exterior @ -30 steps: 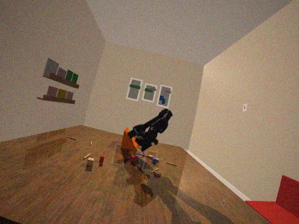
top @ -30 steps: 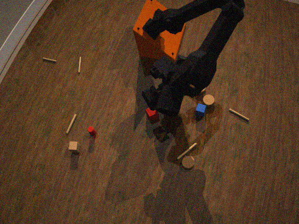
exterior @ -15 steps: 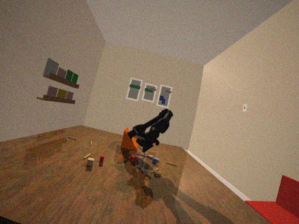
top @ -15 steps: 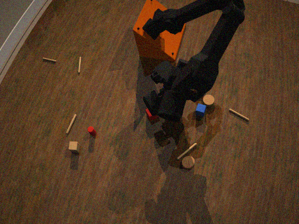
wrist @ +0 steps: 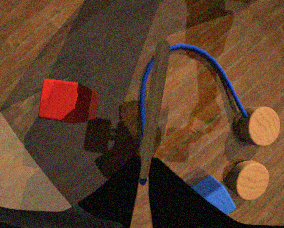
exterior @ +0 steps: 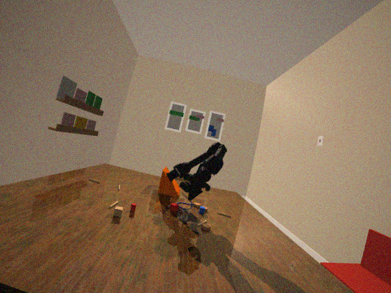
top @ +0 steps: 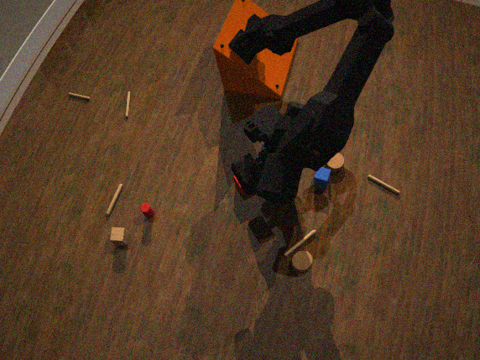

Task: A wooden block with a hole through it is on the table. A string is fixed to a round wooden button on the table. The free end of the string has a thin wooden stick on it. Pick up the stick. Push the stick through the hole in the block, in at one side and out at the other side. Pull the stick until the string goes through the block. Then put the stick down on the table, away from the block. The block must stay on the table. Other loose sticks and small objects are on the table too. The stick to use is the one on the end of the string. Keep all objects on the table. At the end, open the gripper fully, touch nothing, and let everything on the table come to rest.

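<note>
My gripper (wrist: 145,163) is shut on the pale stick (wrist: 157,95), with the blue string at the stick's near end between the fingertips. The stick's far end points up the wrist view, clear of the red block. The string (wrist: 220,69) (exterior: 184,203) loops round to the round wooden button (wrist: 265,126) on the table. The red block (wrist: 57,99) (exterior: 173,210) stands left of the stick in the wrist view, with no string through it visible. No hole can be made out. In the top view the arm hides the fingertips, held stick and button; only a red strip shows.
A blue cube (top: 322,178) (wrist: 215,193) stands by a plain wooden disc (top: 335,161) (wrist: 252,180). A loose stick (top: 300,242) lies by another disc (top: 302,261). Farther left are a red cylinder (top: 147,211) and small wooden cube (top: 117,234). The orange mount (top: 247,78) is behind.
</note>
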{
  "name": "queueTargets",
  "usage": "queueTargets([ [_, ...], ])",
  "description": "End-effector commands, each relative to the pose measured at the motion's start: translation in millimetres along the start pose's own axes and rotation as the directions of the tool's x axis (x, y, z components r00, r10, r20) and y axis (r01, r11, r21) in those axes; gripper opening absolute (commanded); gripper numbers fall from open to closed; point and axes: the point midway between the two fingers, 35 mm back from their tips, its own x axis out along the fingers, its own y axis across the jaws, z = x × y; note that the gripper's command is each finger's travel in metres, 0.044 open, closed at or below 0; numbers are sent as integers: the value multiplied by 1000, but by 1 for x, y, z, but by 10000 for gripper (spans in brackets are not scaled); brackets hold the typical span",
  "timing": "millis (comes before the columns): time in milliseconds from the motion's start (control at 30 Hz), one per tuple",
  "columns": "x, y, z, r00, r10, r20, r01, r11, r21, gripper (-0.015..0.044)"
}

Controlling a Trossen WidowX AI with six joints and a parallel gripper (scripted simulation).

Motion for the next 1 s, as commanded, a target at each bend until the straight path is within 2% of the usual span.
queueTargets([
  [0,-2,2,-6,1000,3,-14,-3,1000,2,0],
  [967,-12,11,-41,997,11,-71,-11,1000,8,0],
])
